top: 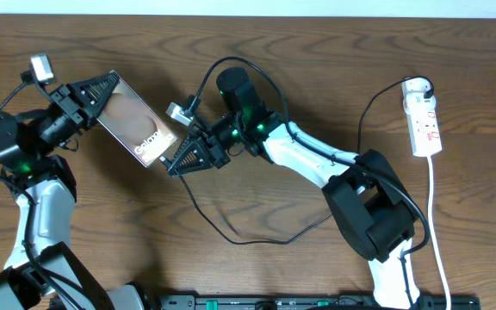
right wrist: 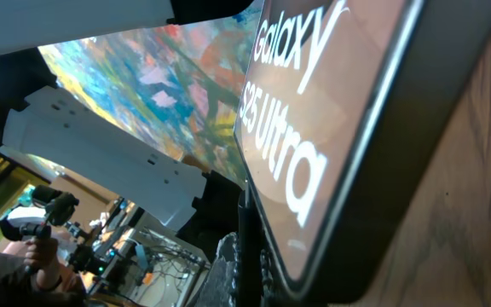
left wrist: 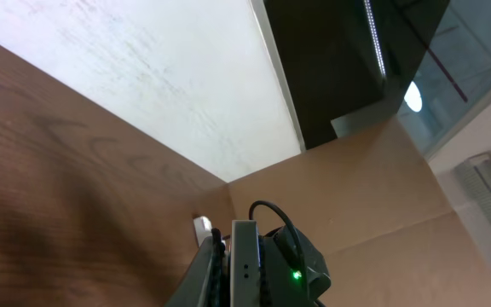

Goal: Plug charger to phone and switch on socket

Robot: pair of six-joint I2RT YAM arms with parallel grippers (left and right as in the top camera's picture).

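The left gripper (top: 104, 97) pinches one end of the phone (top: 136, 120). The right gripper (top: 175, 164) meets the phone's lettered end. Whether it clamps anything, I cannot tell.

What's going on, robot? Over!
Left hand shut on glossy brownish-grey Galaxy phone. Right hand at its lettered end, grip unclear. White power strip untouched. Nothing blocking.

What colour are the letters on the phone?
White. The lettering on the phone shows best in the right wrist view.
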